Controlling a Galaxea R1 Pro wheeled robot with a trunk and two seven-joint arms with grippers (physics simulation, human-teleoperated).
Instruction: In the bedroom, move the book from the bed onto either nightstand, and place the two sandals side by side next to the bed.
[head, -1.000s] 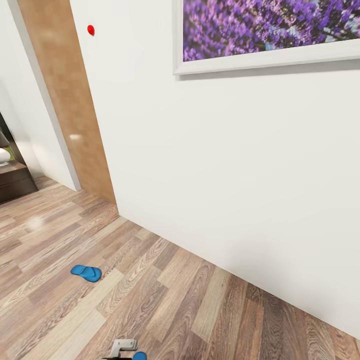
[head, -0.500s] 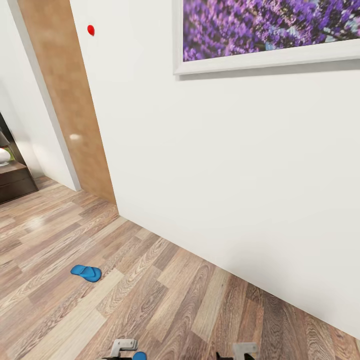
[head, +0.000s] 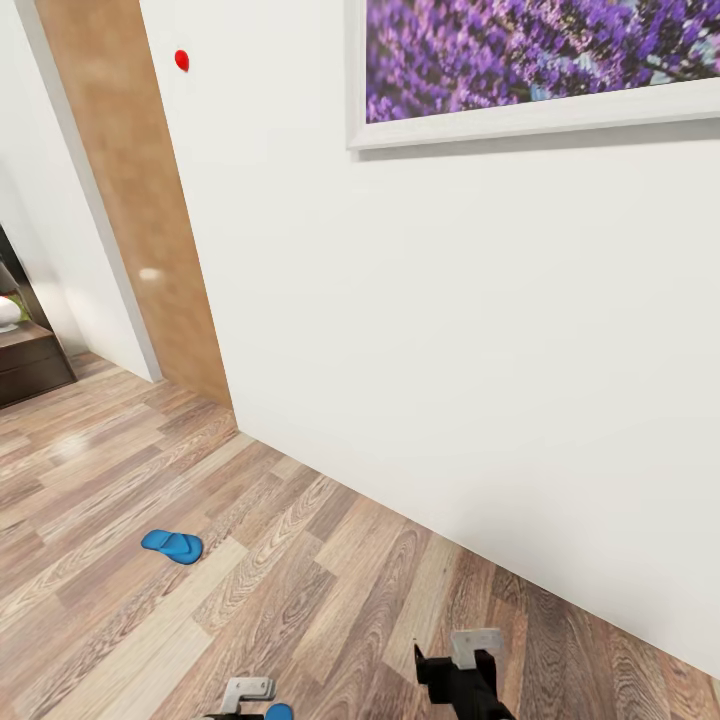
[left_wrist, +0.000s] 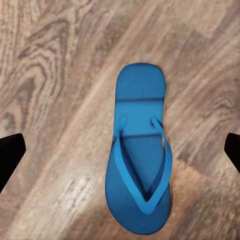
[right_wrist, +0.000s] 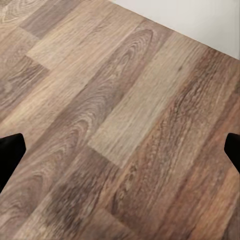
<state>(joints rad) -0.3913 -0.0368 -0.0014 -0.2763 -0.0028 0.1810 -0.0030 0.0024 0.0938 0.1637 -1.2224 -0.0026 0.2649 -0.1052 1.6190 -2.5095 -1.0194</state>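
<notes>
Left gripper (left_wrist: 120, 150): spread wide, empty, above a bright blue flat sandal (left_wrist: 138, 155).
Right gripper (right_wrist: 120, 150): wide, empty.
Risk: off-centre descent nudges it away.

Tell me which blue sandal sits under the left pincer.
The sandal at the head view's bottom edge, lying flat between the open left pincer's fingertips; the other sandal lies farther away.

The right gripper (head: 468, 660) is a blocky matte-black body topped by a pale grey, squarish plate with a small notch. The left gripper (head: 250, 695) shows a similar light grey bracket with rounded corners above a dark base. In both wrist views, the fingers (left_wrist: 10, 155) appear as plain black wedges.
</notes>
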